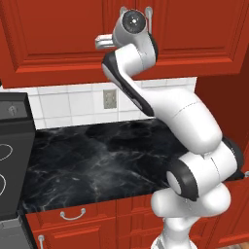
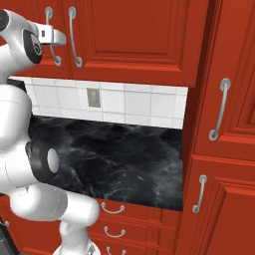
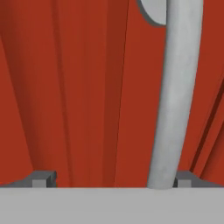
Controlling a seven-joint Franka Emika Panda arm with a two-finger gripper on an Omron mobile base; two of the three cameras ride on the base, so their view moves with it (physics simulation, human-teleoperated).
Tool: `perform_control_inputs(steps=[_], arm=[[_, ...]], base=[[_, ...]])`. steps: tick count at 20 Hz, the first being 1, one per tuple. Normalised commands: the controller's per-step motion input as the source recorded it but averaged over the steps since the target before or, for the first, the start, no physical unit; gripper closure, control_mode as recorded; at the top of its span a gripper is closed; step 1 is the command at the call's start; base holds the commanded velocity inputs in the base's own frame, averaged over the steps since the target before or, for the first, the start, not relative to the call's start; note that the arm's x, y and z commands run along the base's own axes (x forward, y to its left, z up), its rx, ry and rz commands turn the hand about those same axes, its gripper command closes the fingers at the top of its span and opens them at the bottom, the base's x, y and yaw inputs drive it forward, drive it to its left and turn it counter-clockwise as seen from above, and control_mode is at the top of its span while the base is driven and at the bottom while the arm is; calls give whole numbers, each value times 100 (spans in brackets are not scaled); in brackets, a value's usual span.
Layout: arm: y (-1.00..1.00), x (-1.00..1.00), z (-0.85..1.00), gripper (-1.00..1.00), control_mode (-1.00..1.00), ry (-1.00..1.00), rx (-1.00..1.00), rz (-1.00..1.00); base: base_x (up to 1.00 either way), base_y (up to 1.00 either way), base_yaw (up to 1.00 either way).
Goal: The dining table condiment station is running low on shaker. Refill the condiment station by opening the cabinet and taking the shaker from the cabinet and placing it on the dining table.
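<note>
The red wall cabinet (image 1: 58, 39) (image 2: 139, 35) hangs shut above the worktop, with two long silver bar handles side by side where its doors meet. My gripper (image 1: 103, 43) (image 2: 55, 37) is raised against the left of these handles (image 2: 50, 25). In the hand view the gripper (image 3: 113, 179) is open, and the silver bar (image 3: 179, 87) runs down between the fingertips, close beside the right fingertip (image 3: 183, 179), with the red door panel (image 3: 65, 87) right behind it. The shaker is hidden behind the shut doors. The dining table is out of view.
A black marble worktop (image 1: 97, 155) (image 2: 114, 159) backed by white tiles and an outlet (image 1: 109, 98) lies below. A stove (image 1: 9, 146) stands at the left, a tall red cabinet (image 2: 224, 124) at the right, and low drawers (image 1: 73, 214) sit under the worktop.
</note>
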Motion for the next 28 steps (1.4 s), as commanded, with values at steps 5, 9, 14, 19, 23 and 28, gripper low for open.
perform_control_inputs(steps=[5,9,14,19,23,28], arm=[[-12,25,-19,-100,-100,-9,0,0],[-23,28,-25,-100,-100,-10,3,0],[-33,30,-28,-100,-100,-11,5,0],[-24,27,-28,100,-100,-11,3,0],[0,4,-7,100,-100,-6,0,0],[0,0,0,100,-100,0,0,0]], base=[[0,0,0],[0,0,0],[0,0,0],[0,0,0],[0,0,0],[0,0,0]])
